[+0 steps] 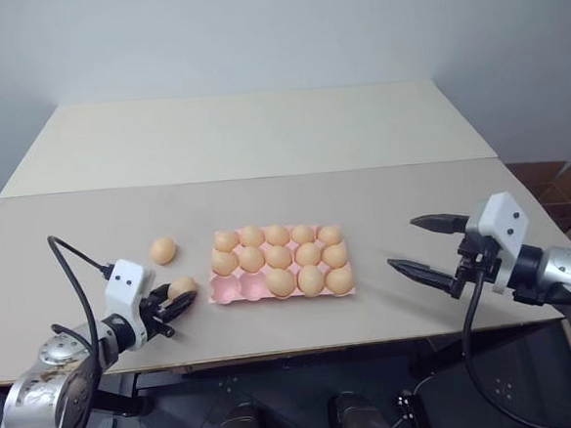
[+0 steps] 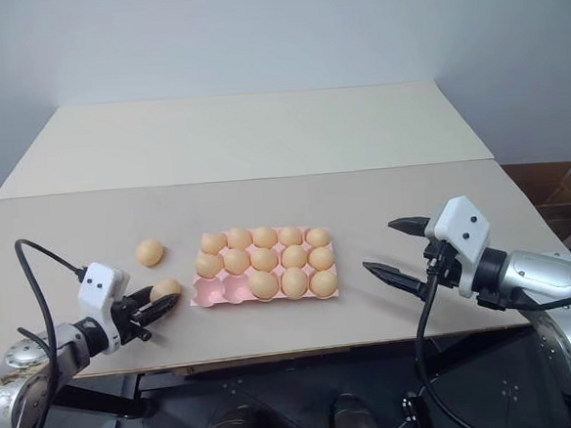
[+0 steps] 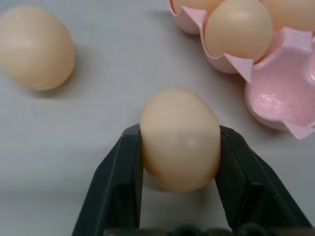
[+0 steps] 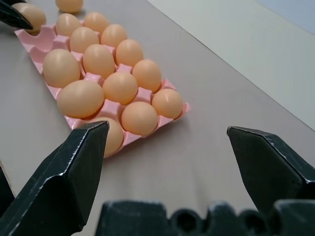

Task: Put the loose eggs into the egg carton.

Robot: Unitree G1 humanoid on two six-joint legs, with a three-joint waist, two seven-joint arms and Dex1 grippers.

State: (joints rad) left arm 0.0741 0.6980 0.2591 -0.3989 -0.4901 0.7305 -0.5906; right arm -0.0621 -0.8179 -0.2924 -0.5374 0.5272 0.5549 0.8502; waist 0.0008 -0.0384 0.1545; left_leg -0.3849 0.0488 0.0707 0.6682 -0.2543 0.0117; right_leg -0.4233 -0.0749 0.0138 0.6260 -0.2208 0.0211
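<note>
Left wrist view: left gripper [image 3: 179, 142] is pinching one loose egg [image 3: 179, 137], a black finger [image 3: 118, 182] pressed against each side, on the table [image 1: 412, 205] just beside the egg carton [image 1: 234, 291]. Second loose egg [image 1: 163, 250] lies at ten o'clock from the held one. Carton holds thirteen eggs; two near-left cups are vacant. Right gripper [image 1: 427, 245] hangs spread wide at three o'clock from the carton, well apart.
</note>
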